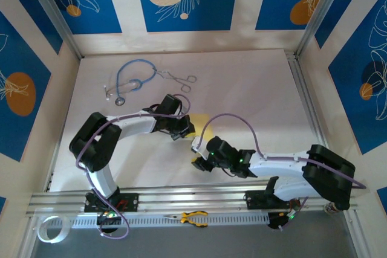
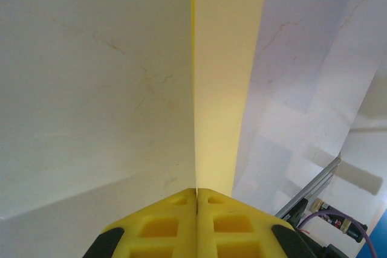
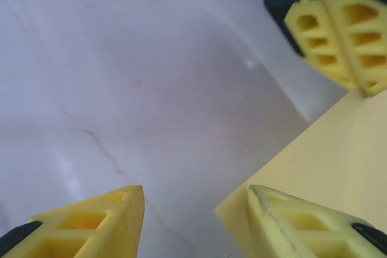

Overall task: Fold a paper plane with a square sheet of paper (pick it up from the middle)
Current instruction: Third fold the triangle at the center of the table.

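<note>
1. Near rail: yellow-handled pliers (image 1: 193,217) lie on the slotted strip between the two arm bases. A roll of white tape (image 1: 51,229) sits at the near left corner.
2. Right gripper (image 3: 195,196): the jaws stand wide and hold nothing. It hovers low over the pale desk (image 1: 260,89), just near and right of the desk's centre. In the right wrist view a corner of the sheet reaches into the gap, close beside one finger. Whether it touches that finger cannot be told.
3. Left gripper (image 2: 197,191): the jaws are closed flat on the sheet of paper (image 2: 225,77), pinching it at one edge. From the pinch the sheet runs away as a narrow pale-yellow band seen nearly edge-on.
4. Sheet position: in the top view it shows as a yellow patch at the desk's centre, just far and right of the left jaws. Whether it already carries a fold cannot be told.
5. Handling, as a judgement: the sheet is very light, thin and limp, so it sags, slips and creases easily. It is best held near an edge with a flat, gentle pinch, while the free jaws take the opposite margin.
6. Far left: a blue stethoscope (image 1: 130,81) and a ring-handled metal instrument (image 1: 176,77) lie well apart from the work.
</note>
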{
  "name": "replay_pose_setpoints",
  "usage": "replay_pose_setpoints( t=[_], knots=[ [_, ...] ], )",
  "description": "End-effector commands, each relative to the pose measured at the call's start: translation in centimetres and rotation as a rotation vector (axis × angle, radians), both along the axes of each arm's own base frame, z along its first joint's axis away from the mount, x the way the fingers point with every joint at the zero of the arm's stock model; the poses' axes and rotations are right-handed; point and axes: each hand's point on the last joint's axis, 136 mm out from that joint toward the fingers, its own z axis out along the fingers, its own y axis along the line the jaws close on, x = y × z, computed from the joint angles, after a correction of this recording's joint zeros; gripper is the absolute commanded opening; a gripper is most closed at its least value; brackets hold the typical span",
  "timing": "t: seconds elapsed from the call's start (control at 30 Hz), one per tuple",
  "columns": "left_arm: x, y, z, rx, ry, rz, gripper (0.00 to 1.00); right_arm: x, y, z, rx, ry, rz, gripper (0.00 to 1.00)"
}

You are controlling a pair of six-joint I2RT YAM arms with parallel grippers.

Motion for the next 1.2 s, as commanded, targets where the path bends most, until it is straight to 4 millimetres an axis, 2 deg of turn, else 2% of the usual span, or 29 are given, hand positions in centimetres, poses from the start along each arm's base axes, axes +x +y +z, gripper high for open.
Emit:
replay_pose_setpoints(
  t=[0.0,0.13,0.43,0.8,1.17],
  knots=[
    [-0.1,0.0,1.1,-0.037,0.003,0.007,0.0,2.5,0.6,1.5,-0.03,-0.191,-0.05,0.49],
    [0.0,0.0,1.1,-0.038,-0.001,0.01,0.0,2.2,0.7,0.3,-0.072,-0.198,-0.035,0.48],
    [0.0,0.0,1.0,-0.033,0.001,0.011,0.0,1.9,0.2,-0.8,-0.108,-0.228,-0.037,0.42],
    [0.0,0.1,1.1,-0.027,-0.004,0.014,0.0,2.6,-0.9,-0.5,-0.12,-0.288,-0.106,0.4],
    [0.1,0.3,0.9,-0.011,-0.009,0.015,0.0,2.6,-1.2,-0.1,-0.103,-0.295,-0.121,0.28]
  ],
)
